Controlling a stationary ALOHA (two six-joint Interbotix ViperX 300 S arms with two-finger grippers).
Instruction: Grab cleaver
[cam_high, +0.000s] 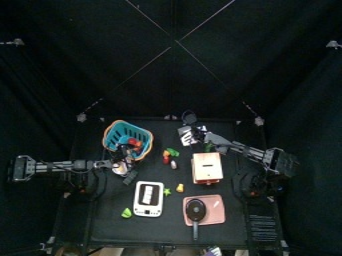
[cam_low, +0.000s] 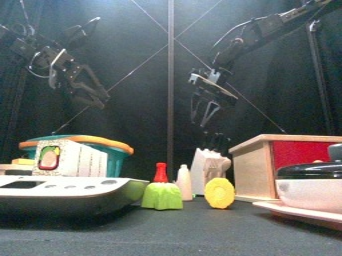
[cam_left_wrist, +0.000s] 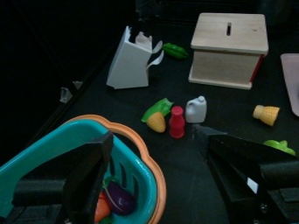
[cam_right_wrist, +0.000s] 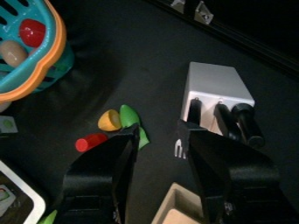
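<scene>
Black curtains (cam_high: 80, 60) close in the pen on every side and take up most of the top view, from 9 o'clock round through 12 to 3 o'clock. Thin pale frame rods (cam_high: 171, 40) cross overhead, meeting near 12 o'clock in an X. In the front view the same rods (cam_low: 170, 60) run up the dark backdrop, one standing upright at the centre. The small black table (cam_high: 107, 215) sits low of centre, toward 6 o'clock, its surface matte and dark. Light is dim; it catches the rods, the things on the table and the tabletop's front edge (cam_low: 160, 235).
</scene>
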